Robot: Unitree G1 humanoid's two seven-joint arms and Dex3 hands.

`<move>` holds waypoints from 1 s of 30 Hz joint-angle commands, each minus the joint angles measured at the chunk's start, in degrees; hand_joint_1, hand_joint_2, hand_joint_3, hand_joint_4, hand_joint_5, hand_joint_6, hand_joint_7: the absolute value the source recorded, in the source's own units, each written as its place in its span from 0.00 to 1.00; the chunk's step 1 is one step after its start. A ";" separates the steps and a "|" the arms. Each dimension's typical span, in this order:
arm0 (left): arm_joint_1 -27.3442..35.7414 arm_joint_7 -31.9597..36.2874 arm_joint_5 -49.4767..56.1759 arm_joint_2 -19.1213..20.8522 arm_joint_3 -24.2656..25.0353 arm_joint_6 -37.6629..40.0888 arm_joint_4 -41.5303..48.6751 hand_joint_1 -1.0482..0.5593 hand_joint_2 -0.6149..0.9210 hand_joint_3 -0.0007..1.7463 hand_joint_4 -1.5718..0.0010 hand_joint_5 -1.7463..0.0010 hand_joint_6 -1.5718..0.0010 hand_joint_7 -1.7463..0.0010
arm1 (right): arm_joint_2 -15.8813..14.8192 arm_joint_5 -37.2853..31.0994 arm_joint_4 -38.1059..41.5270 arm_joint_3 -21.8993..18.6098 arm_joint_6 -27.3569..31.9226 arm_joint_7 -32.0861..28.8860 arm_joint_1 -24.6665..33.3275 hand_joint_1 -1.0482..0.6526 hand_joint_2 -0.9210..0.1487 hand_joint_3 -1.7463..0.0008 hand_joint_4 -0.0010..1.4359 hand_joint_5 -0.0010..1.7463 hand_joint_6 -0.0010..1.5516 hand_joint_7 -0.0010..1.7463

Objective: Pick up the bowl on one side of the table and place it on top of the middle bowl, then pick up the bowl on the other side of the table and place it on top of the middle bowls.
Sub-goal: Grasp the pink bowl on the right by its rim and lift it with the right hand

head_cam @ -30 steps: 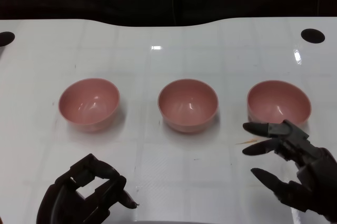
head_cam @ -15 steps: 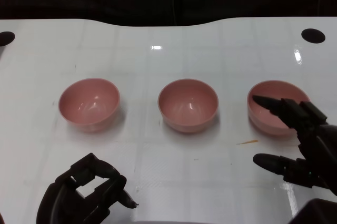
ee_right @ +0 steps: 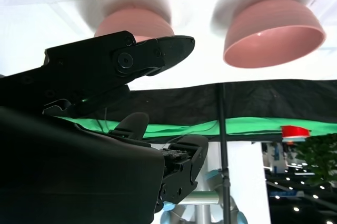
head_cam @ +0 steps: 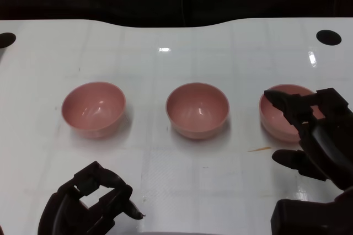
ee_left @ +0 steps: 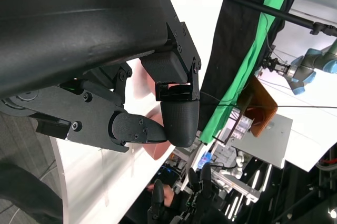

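Three pink bowls stand in a row on the white table (head_cam: 165, 36): the left bowl (head_cam: 92, 108), the middle bowl (head_cam: 197, 109) and the right bowl (head_cam: 277, 118). My right hand (head_cam: 313, 135) hovers at the right bowl with its fingers spread; they reach over the bowl's near right rim and hide part of it, and the thumb hangs in front. It holds nothing. The right wrist view shows the right bowl (ee_right: 134, 24) just beyond the fingers (ee_right: 158, 50). My left hand (head_cam: 91, 202) stays near the front edge, fingers curled in on nothing, well short of the left bowl.
A small orange fleck (head_cam: 259, 149) lies in front of the right bowl. Two round black holes (head_cam: 328, 37) (head_cam: 5, 39) mark the table's far corners. A dark backdrop runs behind the far edge. Green cloth and equipment show in the wrist views.
My right hand has moved forward and to the right, from in front of the right bowl to over its near rim. The left hand and all the bowls have stayed put.
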 commanded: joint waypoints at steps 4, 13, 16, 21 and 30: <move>0.30 -0.31 -0.36 0.66 0.17 -0.04 -0.72 0.46 1.00 0.08 0.42 0.25 0.42 0.37 | -2.47 -1.32 2.41 1.88 4.91 1.62 -4.26 0.29 0.06 1.00 0.12 0.38 0.21 0.10; 0.73 -0.46 -0.17 0.56 0.01 -0.56 -1.13 0.44 1.00 0.08 0.42 0.26 0.42 0.38 | -4.01 -2.61 11.58 5.29 10.46 0.57 -10.17 0.29 0.08 1.00 0.23 0.23 0.28 0.03; 0.92 -0.24 0.11 0.63 -0.11 -0.55 -1.48 0.44 1.00 0.08 0.42 0.26 0.42 0.38 | -4.19 -2.17 15.26 6.52 11.32 -0.31 -11.96 0.28 0.08 1.00 0.27 0.19 0.29 0.02; 1.24 0.10 0.30 0.71 -0.23 -0.32 -2.11 0.45 1.00 0.10 0.42 0.25 0.42 0.37 | -4.90 -0.46 20.78 8.50 11.02 -0.22 -14.77 0.28 0.07 0.99 0.29 0.15 0.29 0.01; 1.49 0.66 0.32 0.24 -0.25 -0.27 -2.50 0.44 1.00 0.08 0.43 0.25 0.43 0.37 | -5.20 1.78 27.32 12.28 11.42 1.11 -18.75 0.29 0.06 1.00 0.32 0.11 0.30 0.01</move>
